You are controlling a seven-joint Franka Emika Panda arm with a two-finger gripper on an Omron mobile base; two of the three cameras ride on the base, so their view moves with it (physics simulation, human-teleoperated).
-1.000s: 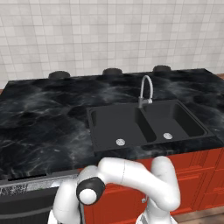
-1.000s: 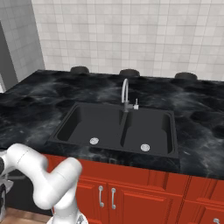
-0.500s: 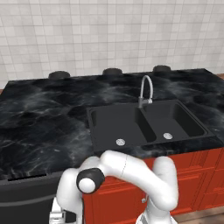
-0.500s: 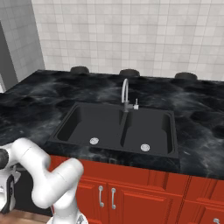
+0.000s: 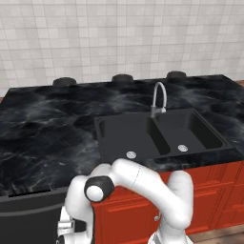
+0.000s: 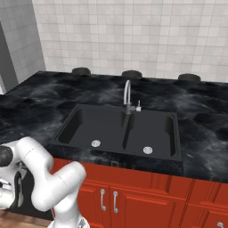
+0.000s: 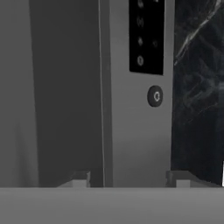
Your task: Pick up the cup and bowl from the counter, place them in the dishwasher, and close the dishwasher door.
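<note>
The arm reaches low, beside the counter (image 5: 43,138) edge, to work at the dishwasher door (image 7: 65,96). In the hand view the gripper (image 7: 131,178) stands open, holding nothing. The door's grey face and control strip (image 7: 146,35) lie at 12 o'clock, directly ahead and near.

The counter (image 5: 43,128) is glossy black marble with white veining, the sink (image 5: 157,136) matt black, the faucet (image 5: 159,97) polished metal.
</note>
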